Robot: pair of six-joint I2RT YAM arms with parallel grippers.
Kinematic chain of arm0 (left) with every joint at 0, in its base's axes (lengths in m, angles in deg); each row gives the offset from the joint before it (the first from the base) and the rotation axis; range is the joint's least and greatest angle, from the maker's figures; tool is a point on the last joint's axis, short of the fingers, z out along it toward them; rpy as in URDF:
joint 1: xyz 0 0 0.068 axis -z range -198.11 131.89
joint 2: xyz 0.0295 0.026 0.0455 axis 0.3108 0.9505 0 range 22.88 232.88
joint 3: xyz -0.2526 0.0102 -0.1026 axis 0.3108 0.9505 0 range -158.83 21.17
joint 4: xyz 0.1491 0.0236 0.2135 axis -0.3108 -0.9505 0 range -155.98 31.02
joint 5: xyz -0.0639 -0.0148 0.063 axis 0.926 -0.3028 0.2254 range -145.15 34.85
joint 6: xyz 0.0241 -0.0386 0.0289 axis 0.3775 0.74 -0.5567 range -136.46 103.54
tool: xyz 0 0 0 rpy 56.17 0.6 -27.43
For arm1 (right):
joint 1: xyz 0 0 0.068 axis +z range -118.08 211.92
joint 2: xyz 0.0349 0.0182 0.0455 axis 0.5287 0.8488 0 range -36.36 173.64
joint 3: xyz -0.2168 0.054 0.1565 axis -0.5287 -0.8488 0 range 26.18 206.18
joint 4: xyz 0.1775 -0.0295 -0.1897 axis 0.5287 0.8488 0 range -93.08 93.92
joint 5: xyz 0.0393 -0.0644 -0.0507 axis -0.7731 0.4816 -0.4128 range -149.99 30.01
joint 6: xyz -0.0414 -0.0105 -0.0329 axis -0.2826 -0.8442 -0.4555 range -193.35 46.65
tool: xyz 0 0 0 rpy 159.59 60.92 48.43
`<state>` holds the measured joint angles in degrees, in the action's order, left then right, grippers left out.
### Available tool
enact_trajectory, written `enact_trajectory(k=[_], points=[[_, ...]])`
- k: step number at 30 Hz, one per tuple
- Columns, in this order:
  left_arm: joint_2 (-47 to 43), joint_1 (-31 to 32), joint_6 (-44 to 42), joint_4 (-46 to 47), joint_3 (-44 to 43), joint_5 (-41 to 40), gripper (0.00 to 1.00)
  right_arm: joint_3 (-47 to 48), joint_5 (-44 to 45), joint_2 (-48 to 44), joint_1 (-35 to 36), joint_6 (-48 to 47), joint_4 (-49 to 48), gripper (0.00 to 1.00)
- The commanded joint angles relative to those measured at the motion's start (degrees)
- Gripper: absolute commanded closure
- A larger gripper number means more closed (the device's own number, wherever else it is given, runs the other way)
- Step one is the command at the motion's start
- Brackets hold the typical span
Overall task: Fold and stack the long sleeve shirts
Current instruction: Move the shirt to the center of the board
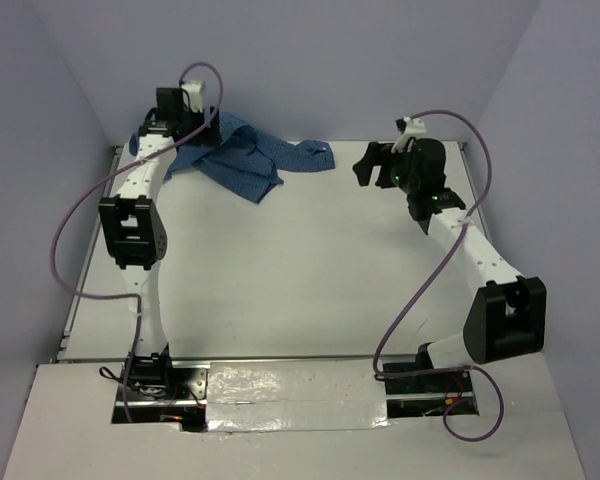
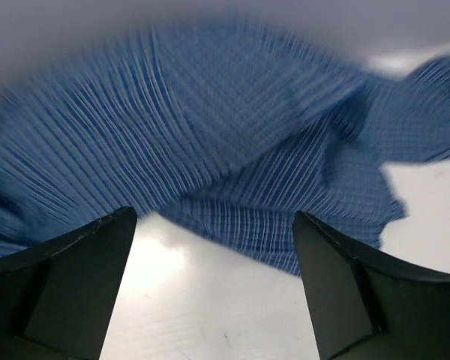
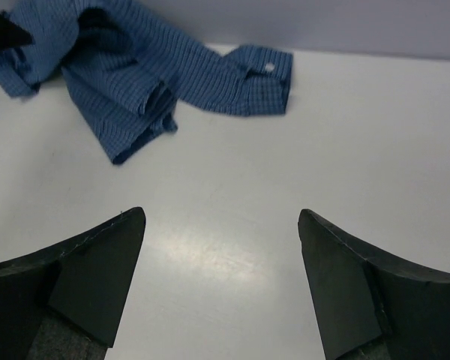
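Left jaws wide, blue shirt point(image 2: 232, 135) just beyond them; right jaws wide, well apart from it.

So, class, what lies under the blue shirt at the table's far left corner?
Only the white table shows around the blue shirt. Whatever lies beneath its bunched folds is covered. The open left end effector faces it, gripping nothing.

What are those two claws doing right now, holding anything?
Left gripper: open, holding nothing, blue shirt just ahead of it.
Right gripper: open, holding nothing, over the table.
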<state>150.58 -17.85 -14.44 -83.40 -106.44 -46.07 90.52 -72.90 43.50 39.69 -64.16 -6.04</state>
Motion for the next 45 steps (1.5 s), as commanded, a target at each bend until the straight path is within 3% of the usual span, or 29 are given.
enact_trajectory(k=[1,5,16,19,20,21,22,24,25,27,28,29,30,31,33,34,35,36,37,41,42,43,45], points=[[5.1,2.8,4.6,-6.9,-0.4,-3.5,0.01,3.7,2.4,1.4,3.0,1.4,6.8,0.10],[7.0,6.0,2.1,2.9,2.0,-5.2,0.01,2.6,3.2,2.1,5.8,1.0,8.9,0.10],[18.5,8.8,4.3,2.1,-2.9,-6.0,0.03,1.5,6.0,3.0,11.1,4.3,13.2,0.10],[20.1,9.0,5.2,4.3,-3.5,-1.7,0.32,3.2,7.1,3.4,12.2,4.2,14.5,0.11],[19.9,9.2,5.1,4.8,-2.5,-0.3,0.56,4.2,7.5,3.4,12.4,4.0,15.4,0.11],[19.7,9.3,4.9,5.2,-1.9,0.5,0.69,4.7,7.7,3.3,12.7,3.9,16.0,0.11],[18.6,9.4,4.1,5.4,-1.2,1.2,1.00,5.0,7.9,3.1,13.1,3.8,16.3,0.12],[16.4,10.1,1.9,4.8,2.2,4.9,1.00,5.4,8.5,1.9,13.1,3.8,17.0,0.13],[11.8,10.5,-4.2,4.6,4.2,7.5,1.00,5.2,8.6,1.2,13.1,3.9,17.1,0.14],[5.0,12.7,-12.3,2.1,14.3,16.0,1.00,4.2,9.2,-1.4,13.1,3.6,17.2,0.15],[-3.7,13.5,-24.0,0.2,18.4,20.0,1.00,3.9,9.7,-2.4,13.1,3.5,17.3,0.15],[-7.8,15.4,-32.5,-9.5,25.8,24.3,1.00,3.3,10.0,-3.6,13.1,3.2,17.5,0.15],[-11.5,16.2,-41.7,-18.3,28.0,31.5,1.00,2.9,10.1,-5.7,13.1,2.4,17.6,0.15],[-17.2,17.4,-58.6,-27.3,29.8,33.0,1.00,2.6,9.9,-6.8,13.1,1.9,17.6,0.15],[-22.2,18.2,-68.7,-44.7,36.9,32.2,0.97,1.8,8.2,-9.8,13.1,0.3,17.6,0.15],[-27.4,19.3,-73.7,-47.4,39.9,28.8,0.65,1.4,7.5,-10.6,13.1,0.0,17.0,0.14],[-29.9,20.0,-73.7,-48.4,45.8,26.8,0.38,1.2,6.4,-11.6,13.1,-0.4,16.8,0.13],[-34.9,20.5,-68.6,-46.1,48.3,25.0,0.10,1.2,4.2,-11.8,13.1,-0.9,16.3,0.12],[-37.4,20.8,-64.5,-43.0,50.2,23.0,0.01,1.1,3.2,-11.9,13.2,-0.8,16.1,0.12],[-46.8,15.9,-43.1,-29.6,49.2,24.0,0.01,3.5,0.1,-8.0,14.0,0.2,14.7,0.11],[-48.4,13.3,-31.7,-24.9,47.4,25.1,0.01,4.6,-0.1,-6.7,15.1,0.4,14.8,0.12],[-48.6,10.1,-25.9,-22.4,45.8,26.4,0.01,5.7,-0.1,-5.2,15.8,0.4,14.9,0.13],[-48.6,-3.5,-13.0,-16.4,44.4,29.4,0.01,10.5,0.4,0.7,17.9,0.2,15.6,0.14]])
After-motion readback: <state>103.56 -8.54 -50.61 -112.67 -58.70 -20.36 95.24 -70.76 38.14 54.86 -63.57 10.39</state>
